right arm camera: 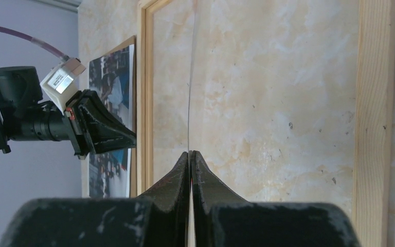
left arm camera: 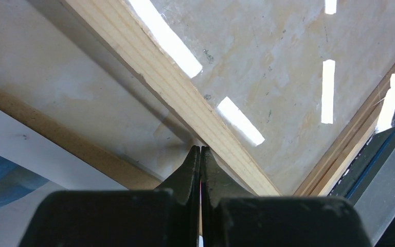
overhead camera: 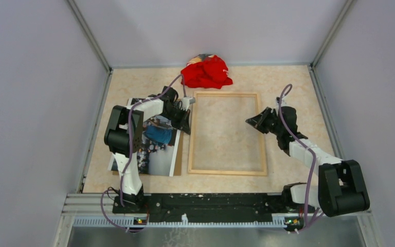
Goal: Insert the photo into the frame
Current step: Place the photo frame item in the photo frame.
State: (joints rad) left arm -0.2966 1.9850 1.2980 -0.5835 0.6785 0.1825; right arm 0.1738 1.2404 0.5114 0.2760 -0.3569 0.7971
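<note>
On marbled table, pale-wood frame, glossy photo

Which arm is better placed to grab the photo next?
Probably left: the left gripper is beside the photo, left of the frame; the right gripper is over the frame's right side.

Obscured and cropped items, three views.

Top view: the left arm covers the left part of the photo, and the figures in the print are too small to read. The backing board shows only as a brown strip along the photo's right edge. A patterned scrap is mostly hidden behind the red cloth. Left wrist view: the frame is cut off at the picture's top and right edges. Right wrist view: a thin pale line runs away from the fingertips of the right gripper; what it is cannot be told.
</note>
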